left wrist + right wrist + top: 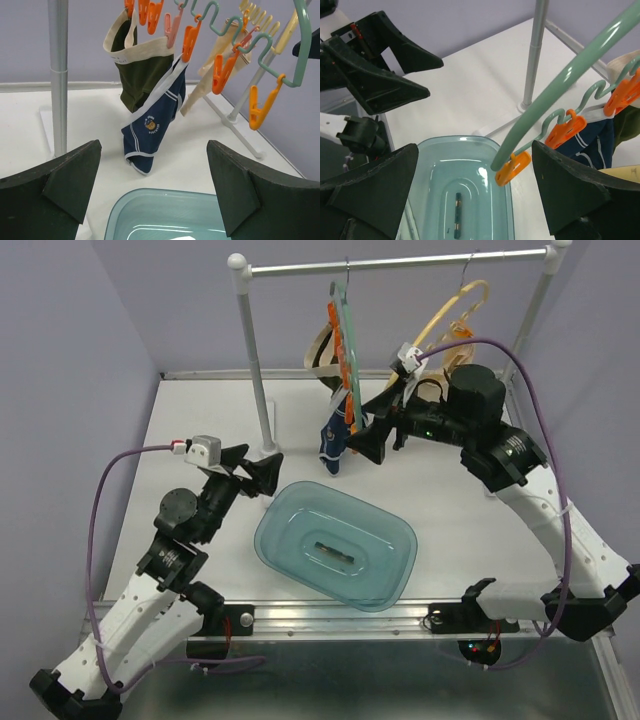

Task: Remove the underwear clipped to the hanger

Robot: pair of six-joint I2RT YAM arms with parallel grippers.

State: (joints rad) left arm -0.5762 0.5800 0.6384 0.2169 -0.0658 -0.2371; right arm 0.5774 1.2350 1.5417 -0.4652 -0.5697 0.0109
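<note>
A green hanger with orange clips hangs from the rack's rail. The navy brief with white trim hangs from one orange clip and ends above the table. The olive one with cream trim hangs behind it, and the pale beige one to its right. My left gripper is open and empty, short of the navy brief. My right gripper is open, and the hanger's lower end with an empty orange clip lies between its fingers, untouched.
A teal plastic tub stands on the table under and in front of both grippers, with a small dark strip in its bottom. The rack's left pole stands just beyond my left gripper, and its right pole stands behind my right arm.
</note>
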